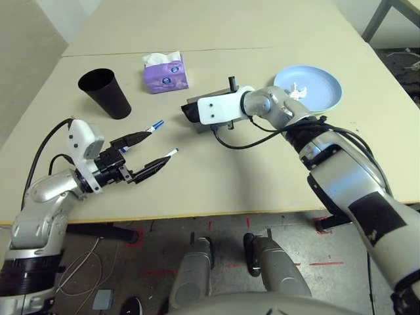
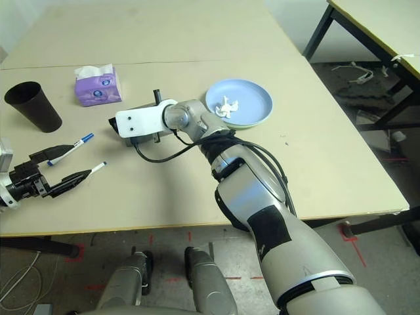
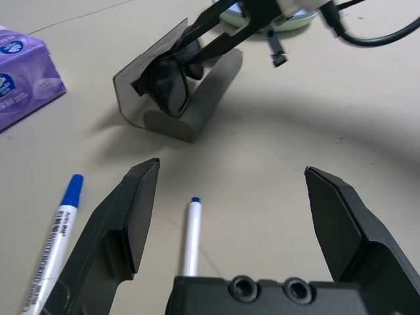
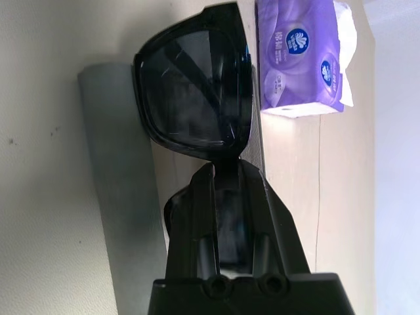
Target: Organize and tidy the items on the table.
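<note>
1. Here, through the head camera, we see the large beige table [image 1: 275, 177] with a seam across it. On it stand a black tapered cup [image 1: 105, 93] and, just beyond it towards the middle, a purple tissue box [image 1: 165, 72] with white tissue poking out of the top. A light blue round plate [image 2: 239, 103] sits to the right, with a crumpled white tissue [image 2: 227, 105] lying in it. Two white markers with blue caps lie near the left front edge: one [image 2: 71, 149] farther from us, the other [image 2: 92, 172] nearer.

2. Still from the head, our left gripper [image 1: 152, 152] hangs low over the markers with its two black fingers spread wide and nothing between them. Our right arm reaches across the middle, its white wrist casing above a grey oblong glasses case [image 1: 197, 113].

3. From the left wrist, we see the grey case lying open on the table with black sunglasses [image 3: 172, 86] at its mouth, pinched from above by our right gripper [image 3: 226, 29]. One marker lies between our left fingers, the other just outside them.

4. From the right wrist, our right fingers [image 4: 197, 203] are clenched on the sunglasses' frame, one dark lens showing just past the tips, against the grey case and with the purple box beyond.
</note>
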You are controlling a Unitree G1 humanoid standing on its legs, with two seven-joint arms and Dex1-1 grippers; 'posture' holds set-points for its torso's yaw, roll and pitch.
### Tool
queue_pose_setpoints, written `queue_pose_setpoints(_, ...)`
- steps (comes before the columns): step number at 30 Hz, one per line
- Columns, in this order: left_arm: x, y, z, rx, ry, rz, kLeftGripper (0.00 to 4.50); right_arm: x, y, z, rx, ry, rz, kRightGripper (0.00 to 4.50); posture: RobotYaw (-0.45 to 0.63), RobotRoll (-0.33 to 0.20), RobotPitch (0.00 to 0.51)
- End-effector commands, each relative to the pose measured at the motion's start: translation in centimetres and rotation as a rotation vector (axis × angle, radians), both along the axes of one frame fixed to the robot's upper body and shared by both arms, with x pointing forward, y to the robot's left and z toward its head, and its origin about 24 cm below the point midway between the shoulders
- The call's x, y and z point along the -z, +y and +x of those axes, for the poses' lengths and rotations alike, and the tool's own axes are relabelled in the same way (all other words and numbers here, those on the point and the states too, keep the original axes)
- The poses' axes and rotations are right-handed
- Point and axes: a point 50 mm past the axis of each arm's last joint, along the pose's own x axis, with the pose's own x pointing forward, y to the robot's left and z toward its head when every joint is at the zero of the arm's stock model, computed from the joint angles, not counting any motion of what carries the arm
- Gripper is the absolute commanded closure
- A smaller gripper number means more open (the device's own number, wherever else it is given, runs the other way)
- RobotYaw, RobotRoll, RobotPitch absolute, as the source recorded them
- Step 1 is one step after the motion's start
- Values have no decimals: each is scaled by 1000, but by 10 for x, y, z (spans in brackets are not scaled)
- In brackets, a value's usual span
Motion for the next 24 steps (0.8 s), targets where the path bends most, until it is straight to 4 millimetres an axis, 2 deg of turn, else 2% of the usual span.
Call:
queue_pose_setpoints(1,2,-1,-4,5,10,-8,0,12,-6,4,54,8,-65,4412,12,0,211)
queue_pose_setpoints(9,1,-5,-5,24,8,-6,0,12,-12,11,156,-4,-47,4473,6,0,211)
queue_pose_setpoints(17,1,-3,-3,21,8,1,0,12,-16,11,181,85,-9,4473,0,0,211)
queue_pose_setpoints(20,0,-2,-2,16,8,4,0,11,-18,10,173,120,2,3568,-1,0,211)
queue_pose_setpoints(24,1,0,-2,13,11,7,0,7,-18,9,159,131,14,2136,-9,0,212)
